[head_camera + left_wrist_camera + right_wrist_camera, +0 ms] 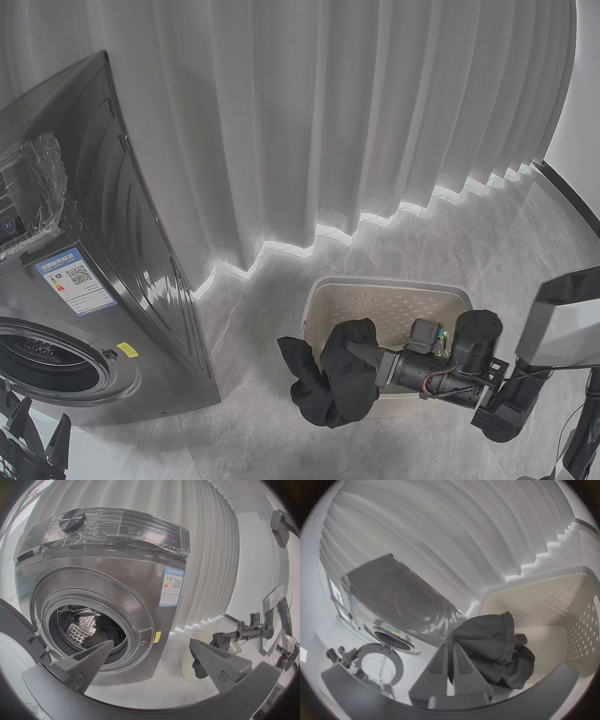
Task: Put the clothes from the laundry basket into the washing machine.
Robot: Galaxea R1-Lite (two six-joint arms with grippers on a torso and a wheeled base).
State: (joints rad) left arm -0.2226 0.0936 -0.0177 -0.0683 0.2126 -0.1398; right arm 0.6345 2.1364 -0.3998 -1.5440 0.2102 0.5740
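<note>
A black garment [340,381] hangs over the left rim of the cream laundry basket [387,300] and dangles in the air outside it. My right gripper [355,347] is shut on the garment's upper fold; in the right wrist view its fingers [440,667] are pressed together against the cloth [487,645]. The grey washing machine [112,250] stands to the left with its round door [12,642] swung open. Dark clothes [104,633] lie inside the drum. My left gripper [150,658] hangs open and empty in front of the drum opening, low at the left [40,428].
A white curtain [350,125] hangs behind the machine and the basket. Grey tiled floor [250,387] separates the machine from the basket. The basket's floor [543,642] beside the garment is bare.
</note>
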